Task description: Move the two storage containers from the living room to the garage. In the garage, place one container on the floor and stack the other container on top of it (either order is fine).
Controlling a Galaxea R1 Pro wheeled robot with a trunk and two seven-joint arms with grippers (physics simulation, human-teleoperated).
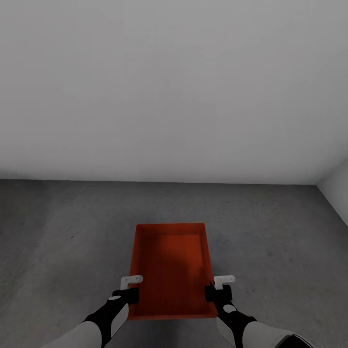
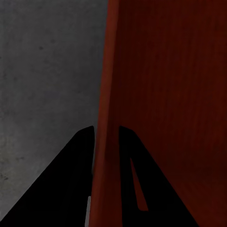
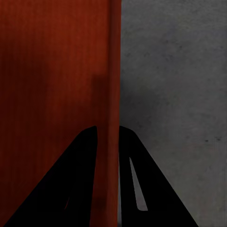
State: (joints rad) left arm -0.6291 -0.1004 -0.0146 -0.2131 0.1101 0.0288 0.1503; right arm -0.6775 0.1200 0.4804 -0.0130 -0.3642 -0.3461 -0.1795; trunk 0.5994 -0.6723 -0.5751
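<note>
Firmly, both grippers, left (image 1: 131,288) and right (image 1: 218,287), clamped on container (image 1: 171,261) walls

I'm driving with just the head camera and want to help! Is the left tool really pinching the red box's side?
Observer: Yes. The left wrist view shows the left tool with one finger on each side of the storage container wall.
Operator: And the other one?
Observer: Same. In the right wrist view the right tool straddles the opposite wall, one finger inside the bin, one outside.
Operator: What's outside the wall?
Observer: Mottled grey concrete floor, right beside the wall.
</note>
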